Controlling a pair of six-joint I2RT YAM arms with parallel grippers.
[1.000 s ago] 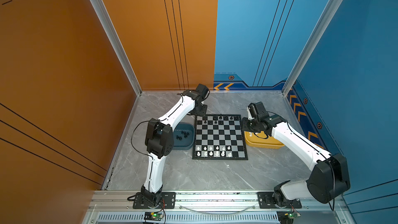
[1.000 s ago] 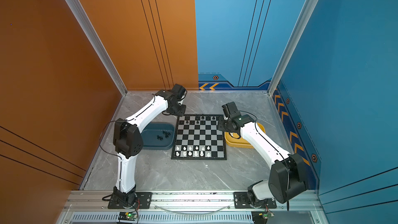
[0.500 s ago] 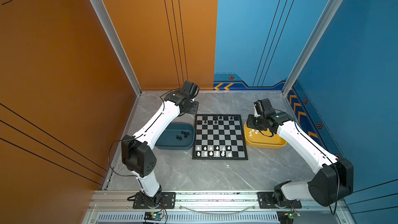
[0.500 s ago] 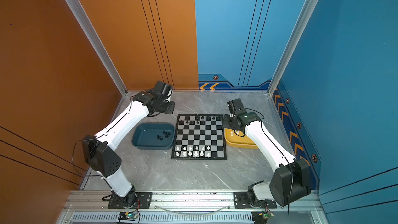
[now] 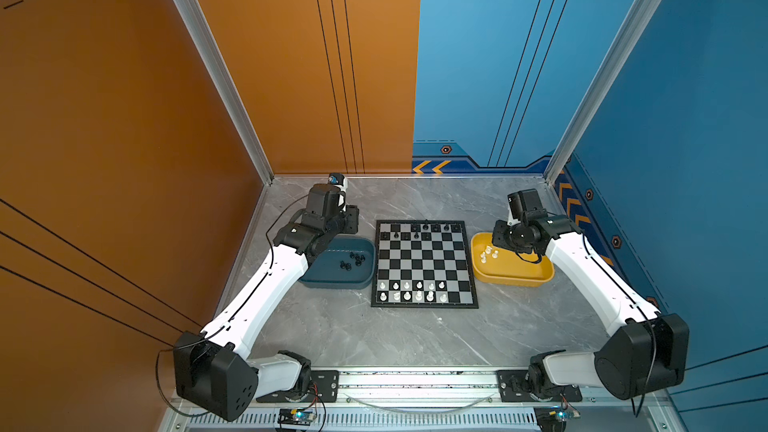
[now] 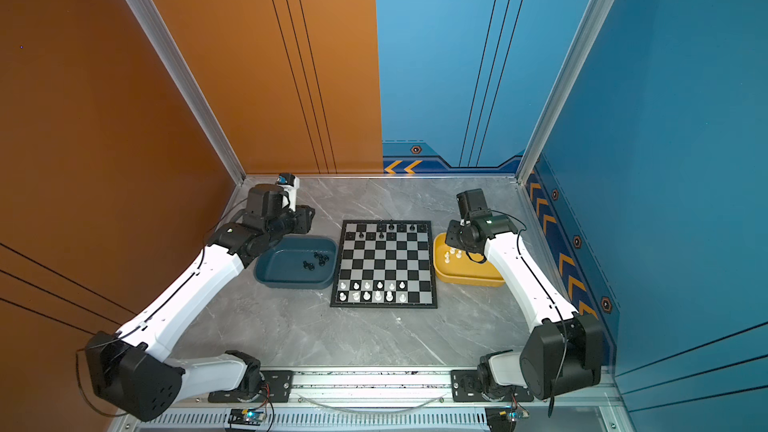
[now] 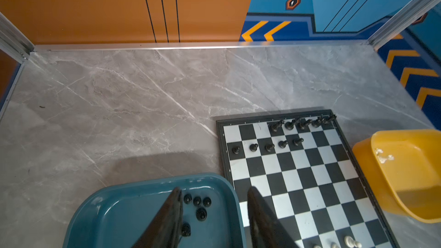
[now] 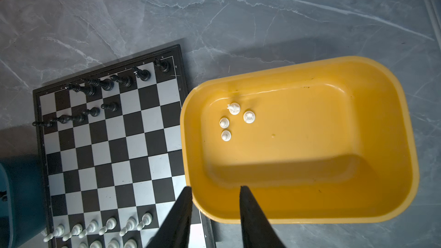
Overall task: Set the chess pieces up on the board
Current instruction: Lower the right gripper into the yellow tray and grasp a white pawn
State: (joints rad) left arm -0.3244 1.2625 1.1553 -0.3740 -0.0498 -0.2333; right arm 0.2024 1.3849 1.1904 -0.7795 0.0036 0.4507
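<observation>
The left gripper (image 7: 213, 188) hangs over the dark teal tray (image 7: 114, 201). Its jaws stand apart with nothing between them. Six loose black pieces (image 7: 201, 214) lie on the tray floor right under the jaws, crowded against one finger (image 7: 171, 211). The board (image 5: 424, 263) lies flat on the grey marbled tabletop (image 5: 374, 338), just off to the side of these jaws and running on ahead of them, its frame close beside the teal tray's rim.

The right gripper (image 8: 214, 187) hovers over the corner of the yellow tray (image 8: 310, 213) that sits nearest the board. Its jaws are parted too and hold nothing. Four white pieces (image 8: 249, 116) sit in a small cluster on the tray floor, ahead of the jaws and clear of them. The board lies just beside these jaws on their other flank.

On the board, the black chessmen (image 5: 415, 230) fill part of the two rows at the far edge, five in each, all upright. The white chessmen (image 5: 411, 290) stand in the two rows at the near edge, also part filled. In both top views the board rests between the two trays, and so between the two pairs of jaws.
</observation>
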